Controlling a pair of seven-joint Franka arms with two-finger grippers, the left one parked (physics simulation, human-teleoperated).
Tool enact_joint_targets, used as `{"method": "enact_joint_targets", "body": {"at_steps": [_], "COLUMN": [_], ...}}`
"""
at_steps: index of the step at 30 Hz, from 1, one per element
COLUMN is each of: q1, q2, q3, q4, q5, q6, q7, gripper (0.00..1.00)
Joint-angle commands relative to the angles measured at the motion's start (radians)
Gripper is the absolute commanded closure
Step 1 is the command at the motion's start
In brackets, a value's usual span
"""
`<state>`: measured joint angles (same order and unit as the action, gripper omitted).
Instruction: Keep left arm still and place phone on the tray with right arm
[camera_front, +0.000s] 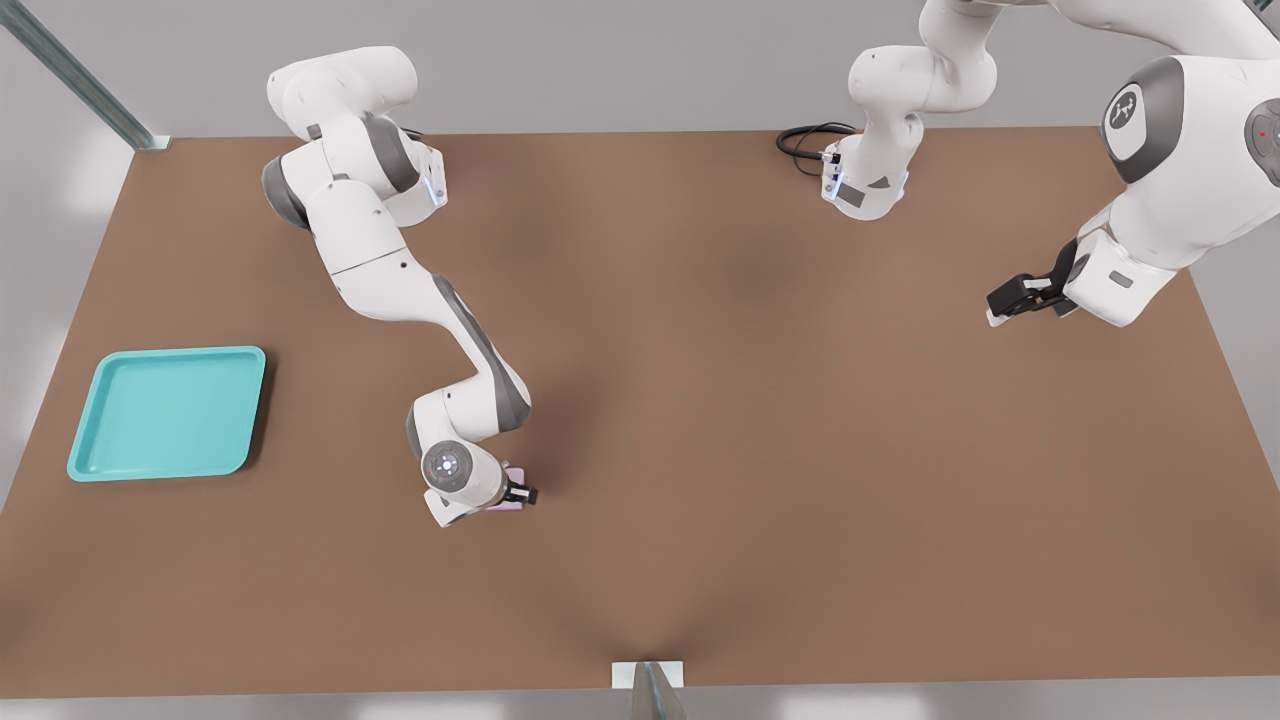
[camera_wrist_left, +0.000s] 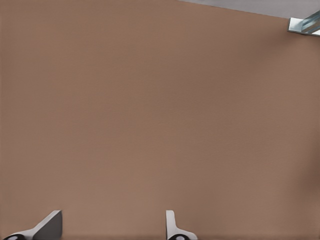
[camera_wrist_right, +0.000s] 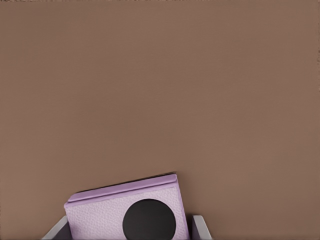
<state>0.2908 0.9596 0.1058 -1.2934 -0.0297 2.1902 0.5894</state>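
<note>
The tray (camera_front: 168, 413) lies flat on the brown table (camera_front: 760, 420) at the front view's left, holding nothing. Well to its right, the right arm (camera_front: 400, 280) reaches down to the table. Its gripper (camera_front: 515, 494) has a finger (camera_wrist_right: 199, 227) on each side of the phone (camera_wrist_right: 125, 212), not yet closed on it. The phone (camera_front: 510, 503) lies on the table, well apart from the tray.

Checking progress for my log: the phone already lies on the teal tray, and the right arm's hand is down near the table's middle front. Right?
Not quite. The phone is not on the tray; it sits between the fingers of the right arm's hand, well off to the front view's right of the tray, as the front and right wrist views show. The hand's position is as you say.
</note>
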Motion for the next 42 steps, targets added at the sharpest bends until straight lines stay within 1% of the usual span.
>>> {"method": "enact_joint_targets", "body": {"at_steps": [1,3,6,14,17,21,23,27,29,33,37,42], "q1": [0.001,0.001,0.001,-0.002,-0.021,-0.059,-0.087,-0.188,-0.280,-0.420,-0.594,-0.769], "q2": [-0.001,-0.001,-0.002,-0.012,-0.048,-0.119,-0.167,-0.301,-0.394,-0.492,-0.524,-0.512], "q3": [0.000,0.000,0.000,0.000,0.000,0.000,0.000,0.003,0.003,0.003,0.003,0.003], "q4": [0.000,0.000,0.000,0.002,0.002,-0.003,-0.063,-0.225,-0.319,-0.438,-0.466,-0.458], "q5": [-0.001,-0.001,-0.001,-0.001,-0.001,-0.001,-0.009,-0.016,-0.030,-0.035,-0.035,-0.035], "q6": [0.006,0.006,0.006,-0.007,-0.040,-0.109,-0.107,-0.099,-0.106,-0.107,-0.112,-0.107], "q7": [0.081,0.081,0.078,0.050,0.010,-0.020,-0.056,-0.183,-0.292,-0.488,-0.764,-1.011], "gripper": [0.14,0.15,0.20,0.20,0.20,0.24,0.24,0.24,0.24,0.24,0.24,0.24]}}
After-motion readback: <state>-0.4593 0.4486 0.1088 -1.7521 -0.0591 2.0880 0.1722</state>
